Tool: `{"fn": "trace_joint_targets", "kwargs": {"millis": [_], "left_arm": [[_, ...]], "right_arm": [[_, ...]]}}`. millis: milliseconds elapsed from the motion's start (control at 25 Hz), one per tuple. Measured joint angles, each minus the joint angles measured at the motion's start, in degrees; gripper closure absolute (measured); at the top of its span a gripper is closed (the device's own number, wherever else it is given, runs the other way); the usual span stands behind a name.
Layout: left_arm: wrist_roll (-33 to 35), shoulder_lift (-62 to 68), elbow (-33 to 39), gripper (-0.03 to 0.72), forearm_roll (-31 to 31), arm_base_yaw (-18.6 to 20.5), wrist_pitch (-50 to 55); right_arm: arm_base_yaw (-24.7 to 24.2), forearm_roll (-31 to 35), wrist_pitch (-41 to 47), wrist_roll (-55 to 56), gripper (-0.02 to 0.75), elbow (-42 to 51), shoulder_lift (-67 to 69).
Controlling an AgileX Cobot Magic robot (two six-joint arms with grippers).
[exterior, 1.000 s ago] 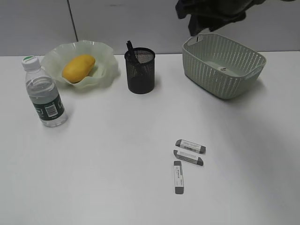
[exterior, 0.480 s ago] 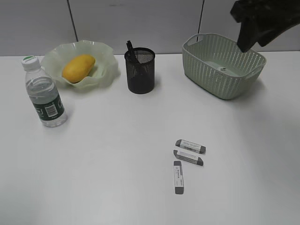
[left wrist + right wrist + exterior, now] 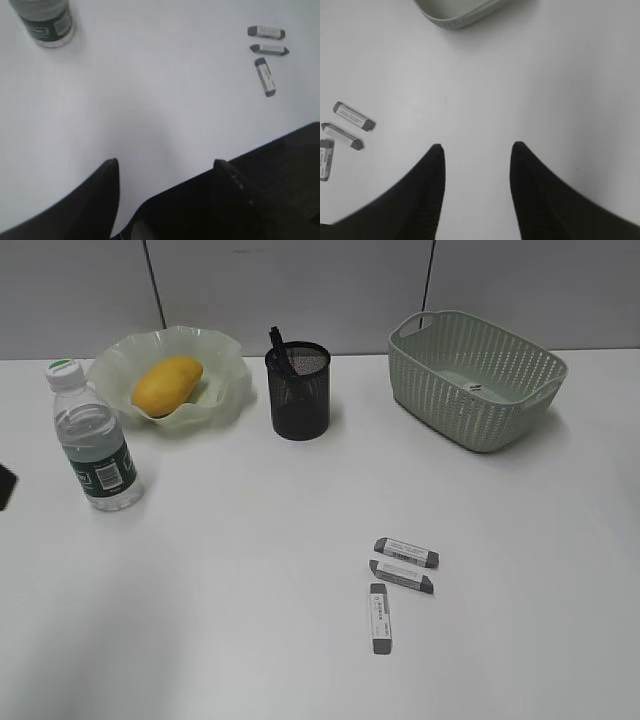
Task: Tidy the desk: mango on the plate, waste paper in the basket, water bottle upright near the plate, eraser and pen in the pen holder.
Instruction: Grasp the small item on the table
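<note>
The yellow mango (image 3: 168, 384) lies in the ruffled pale green plate (image 3: 232, 352). Left of the plate, the water bottle (image 3: 95, 440) (image 3: 45, 20) stands upright. A dark pen (image 3: 278, 345) sticks out of the black mesh pen holder (image 3: 298, 395). Three grey-and-white erasers (image 3: 406, 552) (image 3: 266, 32) (image 3: 354, 116) lie together on the desk (image 3: 250, 570). The waste paper is out of view. My left gripper (image 3: 167, 162) hangs open and empty above bare desk, apart from the bottle and erasers. My right gripper (image 3: 478, 145) is open and empty too, right of the erasers.
The pale green basket (image 3: 475, 380) (image 3: 460, 12) stands at the back right, a small dark mark on its floor. A dark sliver of the left arm (image 3: 5, 485) shows at the left edge. A dark area beyond the desk's front edge (image 3: 280, 165) fills the left wrist view's lower right.
The dark right arm, above the basket a second ago, has moved right and left the exterior view. A dark sliver has appeared at the left edge. The objects lie as before.
</note>
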Motion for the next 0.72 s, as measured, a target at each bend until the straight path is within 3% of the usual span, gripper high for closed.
{"fn": "trace_joint_targets", "kwargs": {"millis": [240,560,720], "left_arm": [[-5.6,17.7,-7.5,0.243,-1.2,-4.9,-2.1],[-13.1,36.9,-19.6,0.243,-2.1,-15.0,-4.2],[-17.9,43.8,-23.7,0.247,-4.3,-17.6,-6.1]], "right_arm": [[-5.0,0.0,0.1,-0.2,0.383,6.6,-7.6],[-5.5,0.3,0.2,-0.2,0.384,13.9,-18.4],[-5.5,2.8,0.3,-0.2,0.384,16.2,-22.5]]}}
